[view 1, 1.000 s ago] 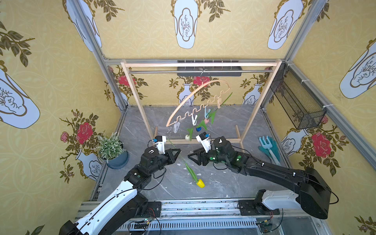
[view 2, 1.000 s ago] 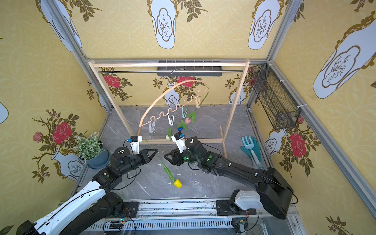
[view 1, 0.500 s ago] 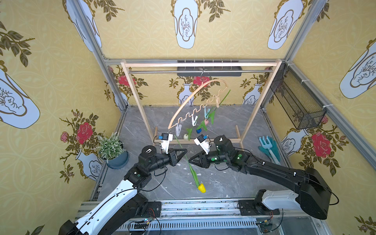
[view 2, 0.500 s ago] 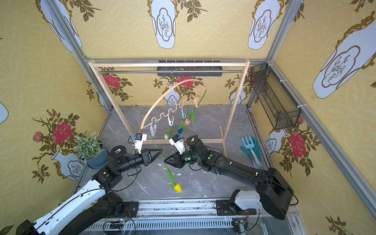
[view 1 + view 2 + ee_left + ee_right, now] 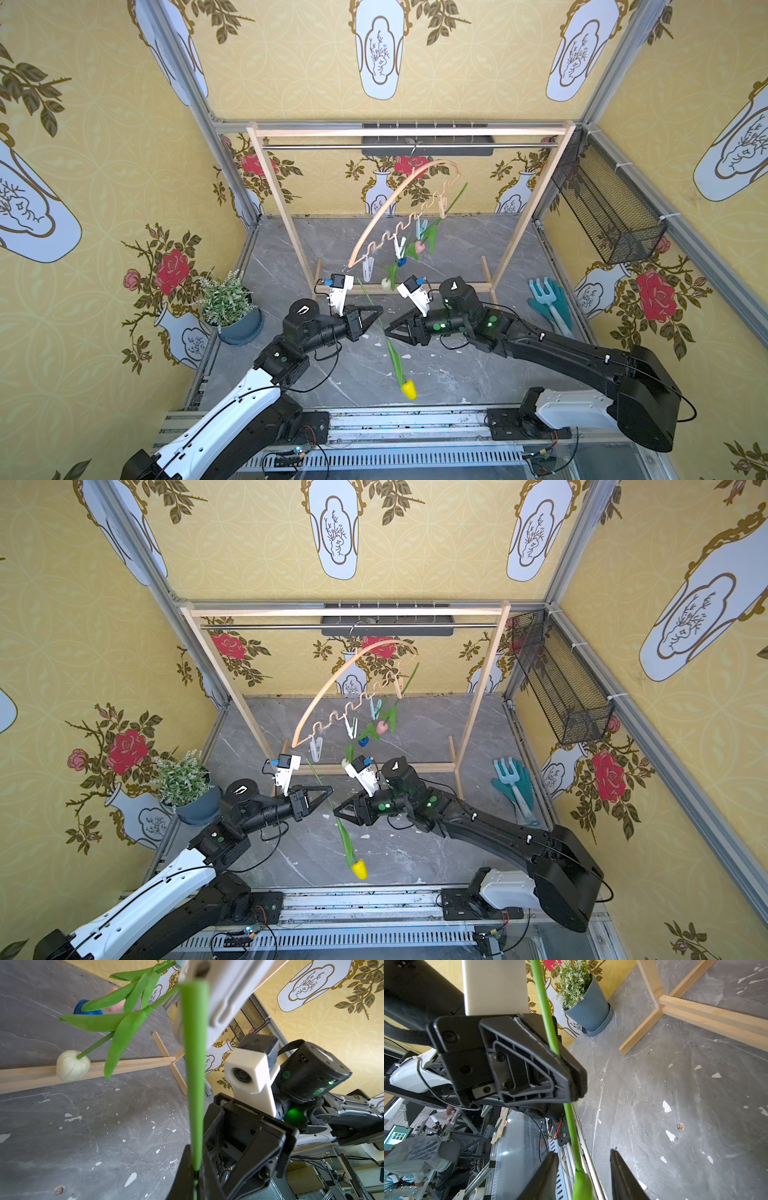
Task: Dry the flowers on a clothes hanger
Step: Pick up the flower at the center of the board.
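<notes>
Left hand [image 5: 379, 312] clamps the yellow tulip [image 5: 395, 361] by its stem mid-frame, your right hand [image 5: 390, 330] open around it: three flowers [image 5: 419, 248] hang pegged on the clothes hanger [image 5: 384, 205], only this one left for the free peg [image 5: 368, 268].

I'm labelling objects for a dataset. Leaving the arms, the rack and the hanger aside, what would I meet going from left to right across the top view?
In a top view: potted plant → yellow tulip → blue hand rake → black wire basket.
</notes>
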{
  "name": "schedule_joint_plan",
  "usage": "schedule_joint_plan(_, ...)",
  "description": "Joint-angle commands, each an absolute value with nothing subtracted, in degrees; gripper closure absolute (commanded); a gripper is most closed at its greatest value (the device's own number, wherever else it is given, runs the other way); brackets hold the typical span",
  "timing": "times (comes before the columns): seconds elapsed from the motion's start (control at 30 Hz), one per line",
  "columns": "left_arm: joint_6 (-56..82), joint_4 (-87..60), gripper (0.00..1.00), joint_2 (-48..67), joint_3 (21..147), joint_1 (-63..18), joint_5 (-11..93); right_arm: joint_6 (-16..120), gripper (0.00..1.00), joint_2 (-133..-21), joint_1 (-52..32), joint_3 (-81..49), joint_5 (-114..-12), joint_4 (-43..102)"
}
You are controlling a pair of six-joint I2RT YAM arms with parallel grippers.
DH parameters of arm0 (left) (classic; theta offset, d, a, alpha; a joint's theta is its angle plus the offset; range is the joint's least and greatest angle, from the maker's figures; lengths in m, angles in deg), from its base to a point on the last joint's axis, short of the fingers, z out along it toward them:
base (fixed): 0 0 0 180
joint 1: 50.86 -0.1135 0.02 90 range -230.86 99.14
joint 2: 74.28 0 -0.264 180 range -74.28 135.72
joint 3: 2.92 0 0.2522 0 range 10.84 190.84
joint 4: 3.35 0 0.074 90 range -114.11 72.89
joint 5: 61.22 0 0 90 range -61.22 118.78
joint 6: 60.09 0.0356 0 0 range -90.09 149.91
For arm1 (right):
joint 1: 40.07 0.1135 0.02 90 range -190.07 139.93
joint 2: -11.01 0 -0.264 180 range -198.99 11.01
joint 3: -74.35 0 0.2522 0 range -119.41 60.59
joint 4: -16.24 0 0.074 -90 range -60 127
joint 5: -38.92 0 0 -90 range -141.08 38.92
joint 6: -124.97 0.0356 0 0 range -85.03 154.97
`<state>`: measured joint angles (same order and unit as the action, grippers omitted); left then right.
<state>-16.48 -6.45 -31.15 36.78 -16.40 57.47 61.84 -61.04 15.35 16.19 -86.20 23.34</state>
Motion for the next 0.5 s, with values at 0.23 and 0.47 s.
schedule_joint_plan(0.23, -16.32, -4.15, 1.00, -31.64, 36.16, -16.49, 57.43, 61.67, 0.68, -63.86, 17.42, 15.22, -84.80, 19.81)
schedule_joint_plan(0.47, -16.05, -4.75, 1.00, -32.18, 35.80, -16.49, 57.08, 61.26, 0.70, -64.03, 17.41, 14.43, -84.54, 20.44)
